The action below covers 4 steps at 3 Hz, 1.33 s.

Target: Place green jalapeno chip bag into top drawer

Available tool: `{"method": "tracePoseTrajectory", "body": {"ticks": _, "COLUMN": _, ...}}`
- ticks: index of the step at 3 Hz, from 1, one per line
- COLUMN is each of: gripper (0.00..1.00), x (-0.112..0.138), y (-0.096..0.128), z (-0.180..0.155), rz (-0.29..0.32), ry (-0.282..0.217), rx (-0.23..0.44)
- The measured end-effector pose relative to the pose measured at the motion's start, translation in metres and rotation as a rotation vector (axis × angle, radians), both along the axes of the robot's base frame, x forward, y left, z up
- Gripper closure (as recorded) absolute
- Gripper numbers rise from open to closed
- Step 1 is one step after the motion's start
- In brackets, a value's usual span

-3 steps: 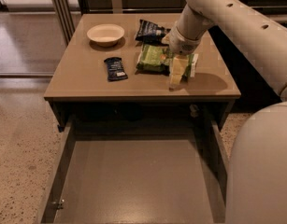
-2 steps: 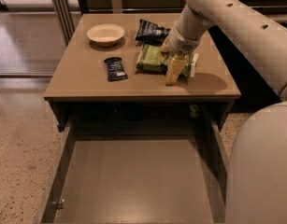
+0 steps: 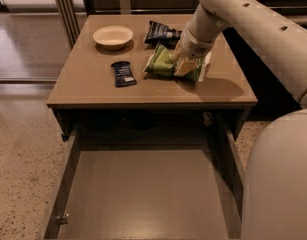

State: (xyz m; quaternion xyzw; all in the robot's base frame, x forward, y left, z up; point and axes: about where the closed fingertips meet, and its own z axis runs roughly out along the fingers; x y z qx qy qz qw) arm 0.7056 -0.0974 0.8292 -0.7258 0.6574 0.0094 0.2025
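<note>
Looking down on a brown wooden surface [image 3: 88,86] standing over speckled flooring. Finding a cream bowl [image 3: 113,36] sitting toward eleven o'clock on it, and a dark navy chip bag [image 3: 160,32] lying near the far edge at twelve o'clock. Spotting a small dark blue packet [image 3: 123,73] lying flat toward nine o'clock of the middle, well apart from the bowl. Seeing the green jalapeno chip bag [image 3: 162,65] lying just off the middle toward two o'clock, close beside the navy bag and showing a white edge at its three o'clock end. Watching the pincer [image 3: 189,64] resting on the right half of that green bag, hanging from the pale arm [image 3: 243,19] slanting down from one o'clock. Being unable to tell the pincer's state: apart, together or clamped on the bag. Noting the top drawer [image 3: 143,194] standing pulled out below the front edge at six o'clock, showing a flat grey-brown bottom between thin side walls. Catching the robot's pale rounded body [image 3: 280,184] filling the corner at five o'clock.
</note>
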Motion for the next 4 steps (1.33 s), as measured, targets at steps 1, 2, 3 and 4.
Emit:
{"method": "tracePoseTrajectory", "body": {"ticks": 1, "gripper": 0.96, "x": 0.0000, "y": 0.0000, "z": 0.0000, "rz": 0.000, "ry": 0.000, "rx": 0.000}}
{"method": "tracePoseTrajectory", "body": {"ticks": 2, "gripper": 1.00, "x": 0.0000, "y": 0.0000, "z": -0.0001, "rz": 0.000, "ry": 0.000, "rx": 0.000}}
{"method": "tracePoseTrajectory", "body": {"ticks": 3, "gripper": 1.00, "x": 0.0000, "y": 0.0000, "z": 0.0001, "rz": 0.000, "ry": 0.000, "rx": 0.000}}
{"method": "tracePoseTrajectory", "body": {"ticks": 4, "gripper": 1.00, "x": 0.0000, "y": 0.0000, "z": 0.0041, "rz": 0.000, "ry": 0.000, "rx": 0.000}}
